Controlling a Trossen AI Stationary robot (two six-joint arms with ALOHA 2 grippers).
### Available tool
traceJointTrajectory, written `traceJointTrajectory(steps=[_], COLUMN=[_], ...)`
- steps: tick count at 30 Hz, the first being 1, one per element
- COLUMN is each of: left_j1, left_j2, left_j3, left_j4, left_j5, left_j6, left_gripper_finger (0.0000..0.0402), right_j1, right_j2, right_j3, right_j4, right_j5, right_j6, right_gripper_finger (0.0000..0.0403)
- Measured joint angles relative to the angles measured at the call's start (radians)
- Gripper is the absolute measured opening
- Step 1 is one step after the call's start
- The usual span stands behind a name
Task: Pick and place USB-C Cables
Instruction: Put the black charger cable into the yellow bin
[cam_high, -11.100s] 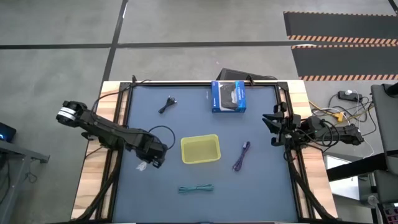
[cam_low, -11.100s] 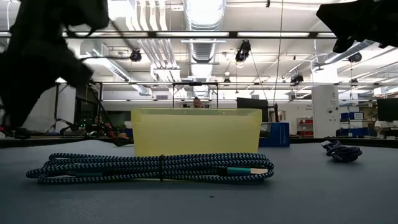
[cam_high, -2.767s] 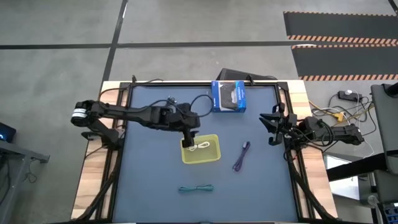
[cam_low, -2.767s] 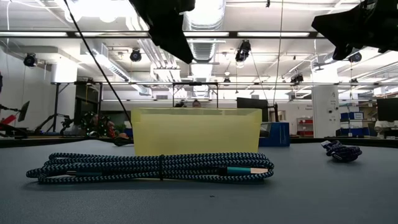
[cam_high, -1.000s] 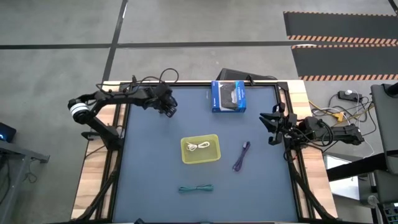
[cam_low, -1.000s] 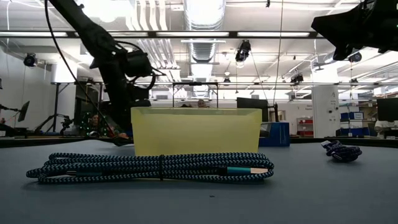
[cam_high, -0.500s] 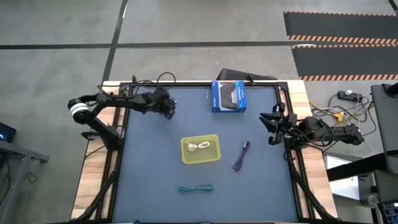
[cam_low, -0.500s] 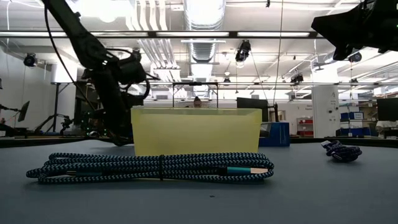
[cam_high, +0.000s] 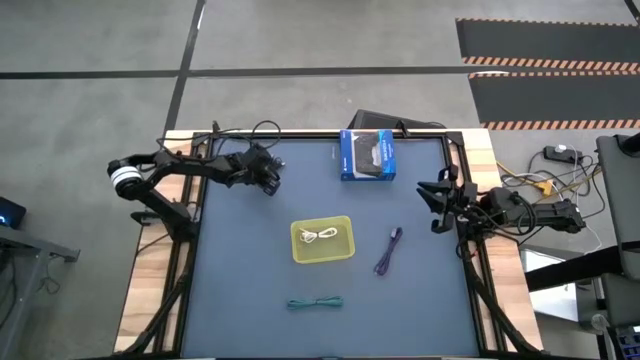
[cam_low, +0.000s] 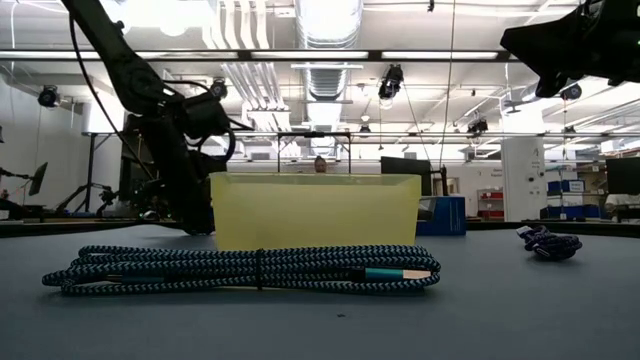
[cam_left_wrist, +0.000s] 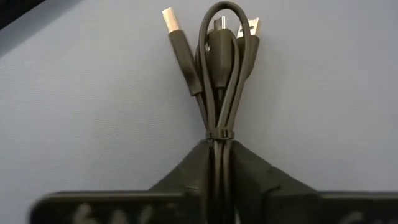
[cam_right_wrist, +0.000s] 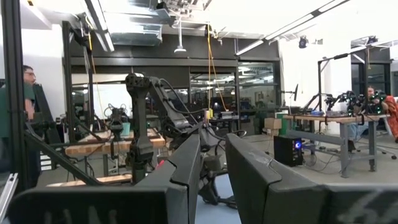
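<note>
My left gripper (cam_high: 270, 181) is low over the far left of the blue mat, shut on the black cable bundle (cam_left_wrist: 217, 74). It also shows in the low view (cam_low: 195, 215). The white cable (cam_high: 321, 236) lies in the yellow bin (cam_high: 296, 245) at mid-table. The purple cable (cam_high: 388, 250) lies on the mat to the right of the bin. The teal cable (cam_high: 316, 302) lies near the front edge. My right gripper (cam_high: 436, 207) waits open and empty at the right edge of the mat. My left gripper pinches the black bundle between its two fingers just behind the small tie (cam_left_wrist: 217, 138). The fingers come from above, slanting down. The looped end with its plugs (cam_left_wrist: 214, 28) sticks out past the fingertips over the mat. I cannot tell whether it rests on the mat.
A blue-and-black retail box (cam_high: 367, 154) stands at the far edge of the mat, right of my left gripper. The bin (cam_low: 315, 212) stands behind the teal cable (cam_low: 250, 268) in the low view. Bare mat lies between the box, the bin and the cables.
My left gripper has come down a little at the far left of the mat, at the spot where the black cable lies.
</note>
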Motion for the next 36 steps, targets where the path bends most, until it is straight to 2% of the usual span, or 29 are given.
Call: traceJointTrajectory(steps=[2,8,16,20,24,28,36], left_j1=[-0.002,-0.036,-0.166,-0.254,-0.353,-0.446,-0.599], left_j2=[0.0,-0.046,-0.229,-0.325,-0.389,-0.401,-0.333], left_j3=[-0.001,-0.01,-0.016,-0.021,-0.021,-0.022,-0.037], left_j4=[0.01,0.015,0.096,0.155,0.249,0.358,0.682], left_j5=[0.0,-0.018,-0.015,-0.012,-0.008,-0.008,-0.007], left_j6=[0.0,0.01,0.039,0.037,0.04,0.043,0.093], left_gripper_finger=[0.0013,0.0015,0.0015,0.0015,0.0015,0.0015,0.0015], right_j1=[0.0,0.0,0.0,0.0,0.002,0.002,0.002], right_j2=[0.0,0.0,0.001,0.002,0.017,0.04,0.132], right_j3=[0.0,0.0,0.0,0.0,0.0,0.0,0.0], right_j4=[-0.014,-0.034,-0.051,-0.066,-0.067,-0.059,0.098], right_j5=[0.0,0.0,-0.003,-0.048,-0.082,-0.082,-0.085], right_j6=[0.0,0.038,0.098,0.132,0.151,0.151,0.147], right_gripper_finger=[0.0068,0.0068,0.0068,0.0068,0.0068,0.0068,0.0068])
